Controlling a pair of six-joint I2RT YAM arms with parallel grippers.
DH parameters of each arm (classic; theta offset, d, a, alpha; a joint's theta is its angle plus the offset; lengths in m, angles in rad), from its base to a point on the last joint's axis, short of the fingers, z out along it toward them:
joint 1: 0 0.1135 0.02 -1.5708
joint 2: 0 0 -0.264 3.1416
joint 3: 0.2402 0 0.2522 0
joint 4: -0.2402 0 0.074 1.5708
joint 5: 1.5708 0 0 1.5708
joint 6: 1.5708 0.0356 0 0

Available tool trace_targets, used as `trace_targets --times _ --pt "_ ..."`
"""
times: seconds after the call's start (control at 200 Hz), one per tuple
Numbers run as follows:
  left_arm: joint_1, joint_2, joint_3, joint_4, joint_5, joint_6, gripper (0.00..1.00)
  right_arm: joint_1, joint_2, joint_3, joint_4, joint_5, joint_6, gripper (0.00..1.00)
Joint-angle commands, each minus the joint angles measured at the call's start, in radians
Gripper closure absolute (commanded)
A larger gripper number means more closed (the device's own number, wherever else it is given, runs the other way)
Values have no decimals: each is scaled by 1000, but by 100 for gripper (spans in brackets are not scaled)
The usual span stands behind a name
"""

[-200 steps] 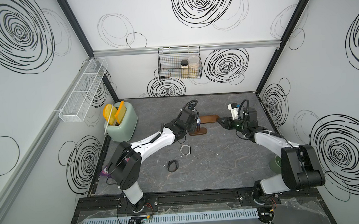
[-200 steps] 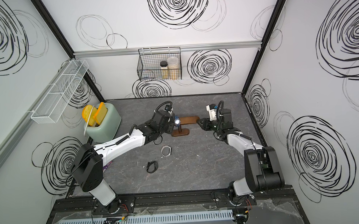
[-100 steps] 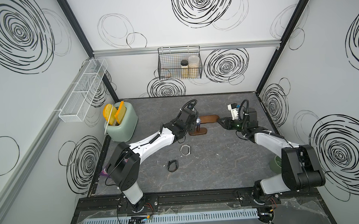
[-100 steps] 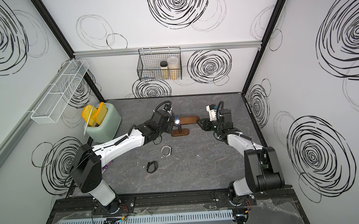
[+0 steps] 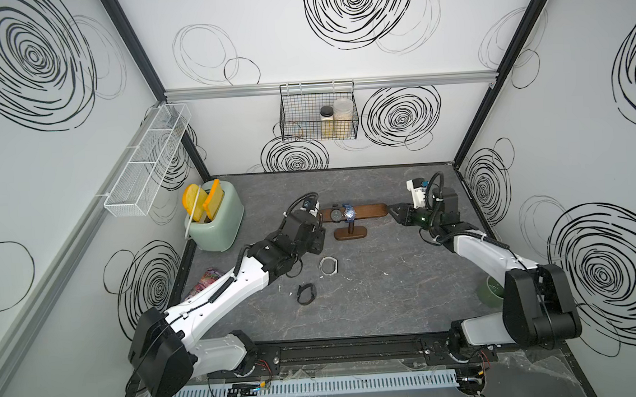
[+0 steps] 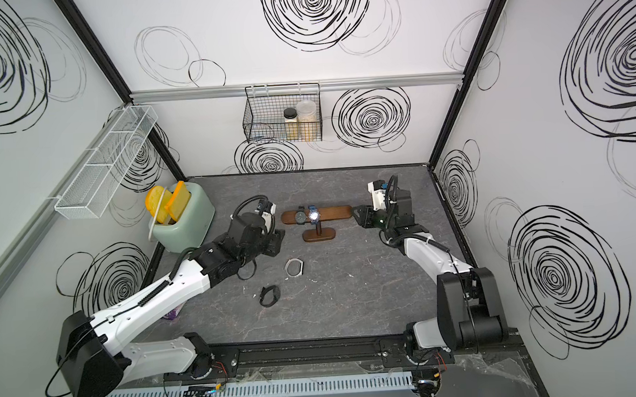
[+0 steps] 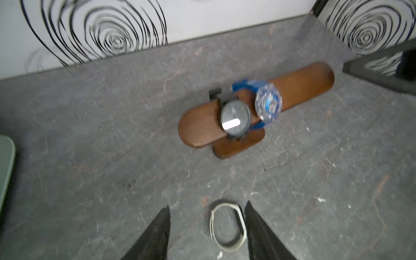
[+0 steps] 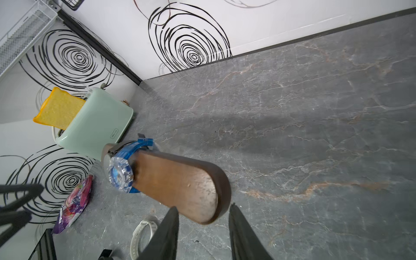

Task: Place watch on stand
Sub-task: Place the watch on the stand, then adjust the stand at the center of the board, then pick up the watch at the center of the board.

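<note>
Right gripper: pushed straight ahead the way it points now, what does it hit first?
Likely the stand: its bar's rounded end sits ahead, between the open fingers of the right gripper. The blue watch comes further along. Depth unclear.

I see bright, even overhead light in both top views. My left wrist picture is motion-blurred: the dark brown wooden T-shaped stand (image 7: 304,81) ahead of the jaws looks fuzzy, and glare whitens the round black watch face (image 7: 234,116). The right wrist picture is sharp; a soft shadow crosses the grey marbled tabletop (image 8: 292,126) beyond its jaws.
</note>
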Motion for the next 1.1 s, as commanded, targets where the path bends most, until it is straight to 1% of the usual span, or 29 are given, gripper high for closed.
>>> trace_targets --times 0.0,0.075,0.155,0.295,0.305,0.535,0.785,0.865,0.971,1.096 --pt "-37 -13 -24 -132 96 -77 45 2 60 72 0 31 9 60" --pt "-73 -10 -28 -186 73 -102 47 3 96 104 2 31 13 60" --pt "-98 -13 -50 -201 59 -122 50 4 124 125 5 26 16 60" --pt "-129 -6 -101 -158 83 -123 53 8 156 136 8 35 15 60" --pt "-131 -3 -102 -156 83 -143 53 9 158 137 9 35 15 60" --pt "-192 71 -98 -107 21 -156 54 12 168 132 -6 43 2 61" --pt "-204 115 -103 -19 -1 -151 53 32 130 96 -28 55 -18 61" --pt "-205 129 -112 30 10 -145 54 32 119 92 -36 66 -24 61" --pt "-203 167 -113 68 14 -137 56 29 93 87 -49 122 -30 61" --pt "-169 210 -121 52 -44 -155 59 16 -1 47 -43 208 -29 59"
